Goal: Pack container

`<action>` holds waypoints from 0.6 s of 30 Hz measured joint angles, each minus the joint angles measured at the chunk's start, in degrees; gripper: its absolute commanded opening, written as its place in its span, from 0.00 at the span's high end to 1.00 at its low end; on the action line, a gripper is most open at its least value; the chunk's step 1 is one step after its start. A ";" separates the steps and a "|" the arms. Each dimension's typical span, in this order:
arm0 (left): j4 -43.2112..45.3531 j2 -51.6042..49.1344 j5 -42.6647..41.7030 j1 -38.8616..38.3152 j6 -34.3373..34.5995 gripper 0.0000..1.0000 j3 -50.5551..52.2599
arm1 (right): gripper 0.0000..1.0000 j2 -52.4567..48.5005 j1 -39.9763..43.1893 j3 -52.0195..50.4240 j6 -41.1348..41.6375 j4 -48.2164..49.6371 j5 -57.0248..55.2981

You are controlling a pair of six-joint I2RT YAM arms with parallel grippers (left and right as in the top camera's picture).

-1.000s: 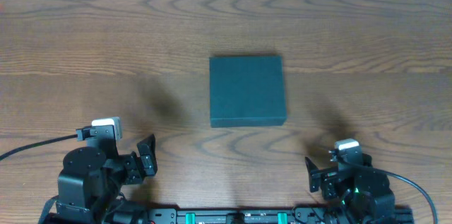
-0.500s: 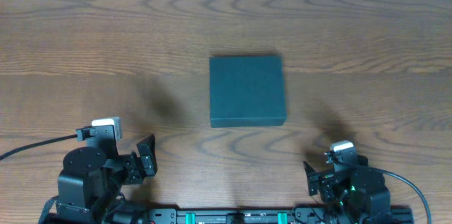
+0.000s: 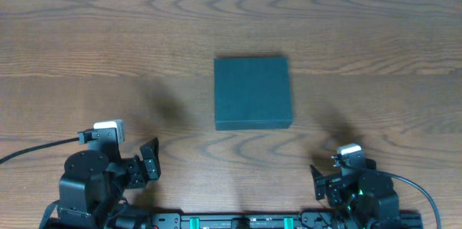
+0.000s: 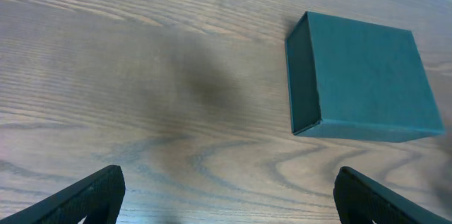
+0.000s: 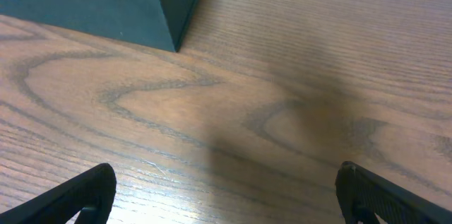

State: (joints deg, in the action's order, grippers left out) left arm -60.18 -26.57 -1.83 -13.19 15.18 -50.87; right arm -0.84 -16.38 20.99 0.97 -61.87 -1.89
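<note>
Lying ahead of the left end effector (image 3: 150,162) and right end effector (image 3: 320,180), both spread apart, is the container (image 3: 253,93).

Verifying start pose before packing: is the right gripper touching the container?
Apart. Overhead shows a strip of bare table between the right gripper and the container; right wrist view agrees, the container lying ahead of the open fingers.
</note>
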 measured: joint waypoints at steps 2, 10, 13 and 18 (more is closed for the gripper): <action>-1.62 0.11 1.01 0.02 -1.25 0.05 0.07 | 0.01 0.00 0.00 -0.02 0.00 0.00 0.00; 3.41 13.94 2.14 0.02 -7.78 0.05 18.01 | 0.01 0.04 0.00 -0.13 -0.02 0.02 0.04; 2.03 19.02 1.88 0.31 -7.52 0.05 23.06 | 0.01 0.11 0.00 -0.13 -0.02 0.02 0.04; 1.44 23.41 1.84 1.99 -7.15 0.05 27.10 | 0.01 0.11 0.00 -0.13 -0.02 0.02 0.04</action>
State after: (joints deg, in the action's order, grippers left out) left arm -58.74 -3.16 0.01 -11.20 8.03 -23.77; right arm -0.73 -16.38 20.86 0.95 -61.84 -1.85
